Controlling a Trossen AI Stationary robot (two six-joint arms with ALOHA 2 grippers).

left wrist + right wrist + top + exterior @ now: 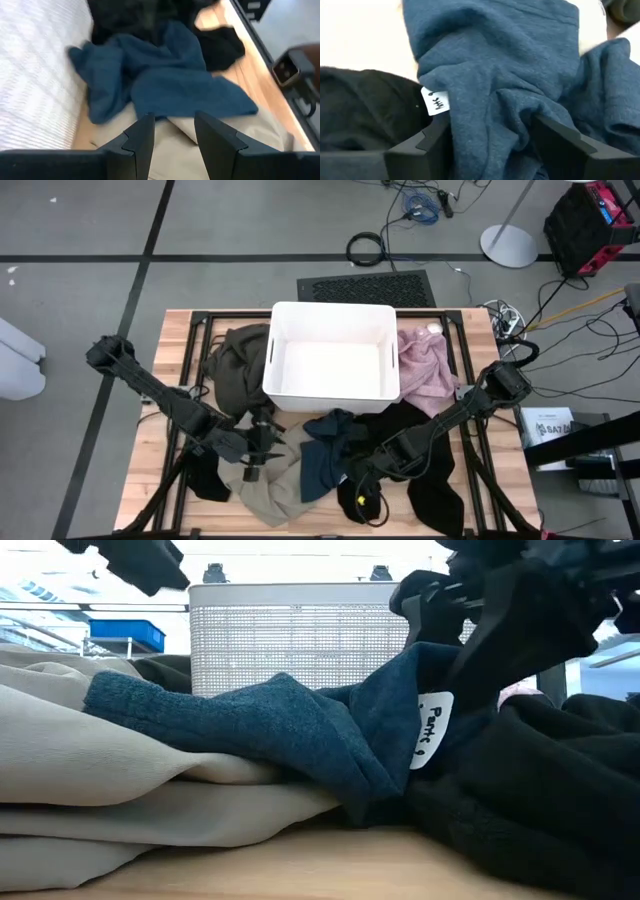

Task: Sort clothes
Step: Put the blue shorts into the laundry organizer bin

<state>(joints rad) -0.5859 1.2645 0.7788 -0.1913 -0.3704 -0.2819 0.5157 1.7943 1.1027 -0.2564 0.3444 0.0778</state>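
While the dark teal-blue garment lies mid-bench before the white bin, right end effector straddles its bunched fold, fingers apart; step: grasping. Next: close, lift. Left end effector hovers parted over beige-khaki garment.

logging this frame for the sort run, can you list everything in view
white bin: one, white, table's far middle, nothing visible inside
olive-green garment: one, left of the bin
pink garment: one, fuzzy, right of the bin
teal-blue garment: one, dark, in front of the bin, white tag
beige garment: one, near edge, partly under the teal-blue one
black garments: two, near right and near left
table: one, light wood
left gripper: open, above the beige garment
right gripper: fingers either side of a fold of the teal-blue garment; whether they pinch it is unclear
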